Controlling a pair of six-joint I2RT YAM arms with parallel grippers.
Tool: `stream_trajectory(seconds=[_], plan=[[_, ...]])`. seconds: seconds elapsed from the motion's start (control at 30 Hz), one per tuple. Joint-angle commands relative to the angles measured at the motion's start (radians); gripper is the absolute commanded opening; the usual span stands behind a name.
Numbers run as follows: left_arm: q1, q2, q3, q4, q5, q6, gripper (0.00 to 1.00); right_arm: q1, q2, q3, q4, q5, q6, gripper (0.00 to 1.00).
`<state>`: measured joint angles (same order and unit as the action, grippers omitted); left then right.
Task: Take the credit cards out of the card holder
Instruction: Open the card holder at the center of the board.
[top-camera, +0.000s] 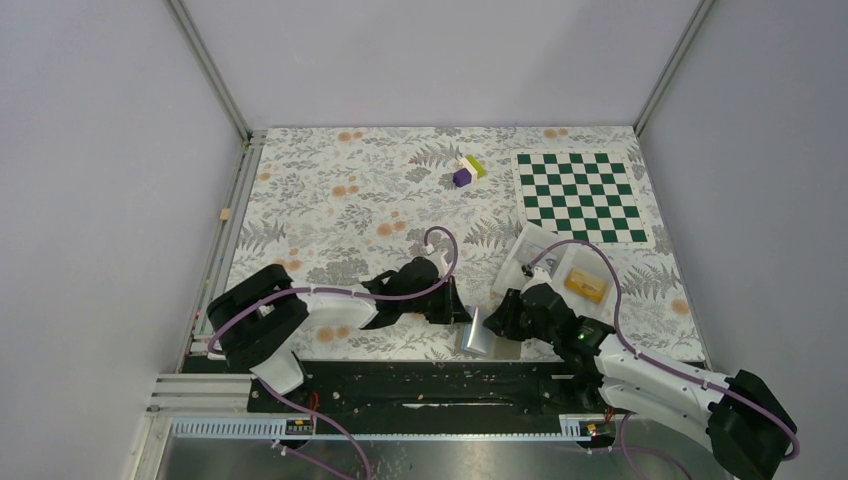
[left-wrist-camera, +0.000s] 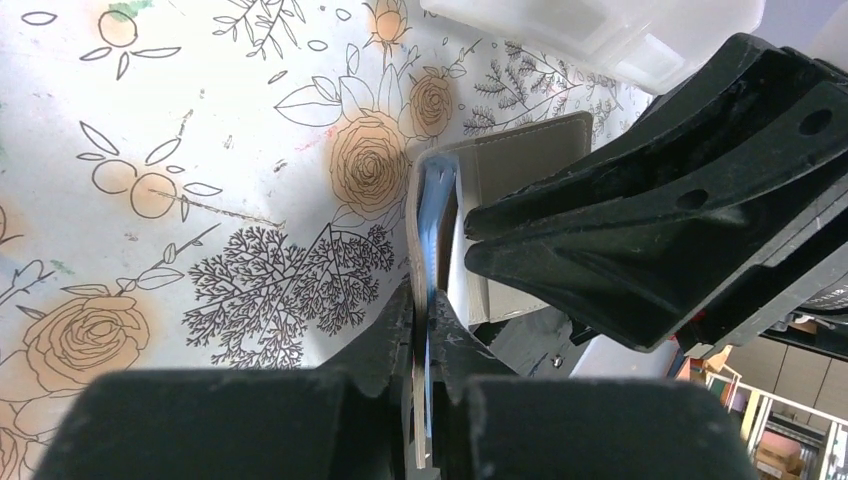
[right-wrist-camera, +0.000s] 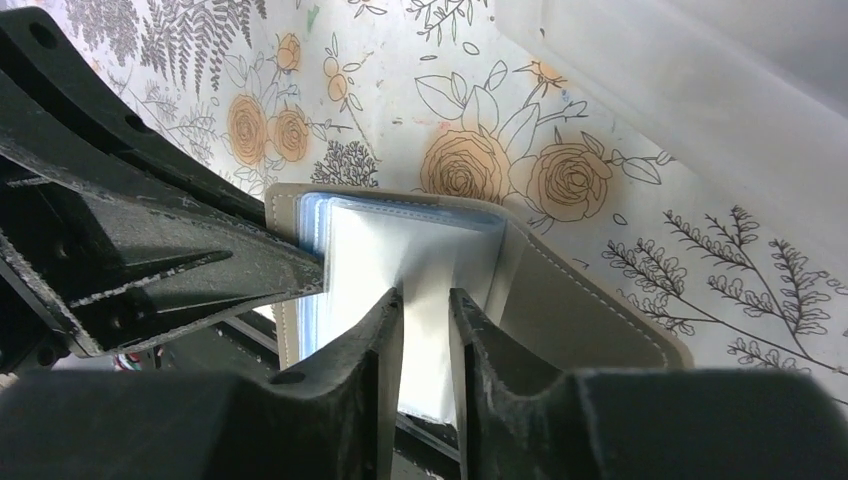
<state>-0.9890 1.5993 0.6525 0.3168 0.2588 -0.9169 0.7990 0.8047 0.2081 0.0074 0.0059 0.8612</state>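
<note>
The card holder (top-camera: 478, 336) stands half open near the table's front edge between both grippers. Its outside is grey. In the left wrist view my left gripper (left-wrist-camera: 425, 322) is shut on one flap of the card holder (left-wrist-camera: 525, 160), grey cover and light blue lining pinched edge-on. The right arm's black fingers (left-wrist-camera: 650, 220) reach in from the right. In the right wrist view my right gripper (right-wrist-camera: 427, 300) stands slightly open over the pale clear sleeves of the card holder (right-wrist-camera: 590, 300), a sleeve page showing in the narrow gap. The credit cards are hidden.
A clear-white divided tray (top-camera: 535, 250) with a tan block (top-camera: 586, 285) sits just behind the right gripper; its rim shows in the wrist views (left-wrist-camera: 600, 30) (right-wrist-camera: 680, 90). A green chessboard (top-camera: 580, 195) and small coloured blocks (top-camera: 468, 170) lie farther back on the floral cloth.
</note>
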Motion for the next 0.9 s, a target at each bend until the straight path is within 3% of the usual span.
stream_trajectory(seconds=[0.0,0.1,0.27,0.47,0.87], plan=[[0.004,-0.06,0.0,0.021,-0.023,-0.021,0.0,-0.003,-0.034,0.057,-0.061,0.002,0.0,0.38],[0.002,-0.108,-0.001,-0.054,-0.058,-0.035,0.0,-0.003,-0.075,0.089,-0.099,0.009,0.018,0.58],[-0.006,-0.187,-0.015,-0.142,-0.145,-0.052,0.0,-0.003,-0.059,0.167,-0.154,0.028,0.011,0.7],[-0.026,-0.241,-0.019,-0.207,-0.234,-0.074,0.0,0.039,0.041,0.244,-0.162,0.052,0.021,0.75],[-0.033,-0.267,-0.003,-0.238,-0.254,-0.07,0.0,0.085,0.211,0.326,-0.161,0.134,0.021,0.72]])
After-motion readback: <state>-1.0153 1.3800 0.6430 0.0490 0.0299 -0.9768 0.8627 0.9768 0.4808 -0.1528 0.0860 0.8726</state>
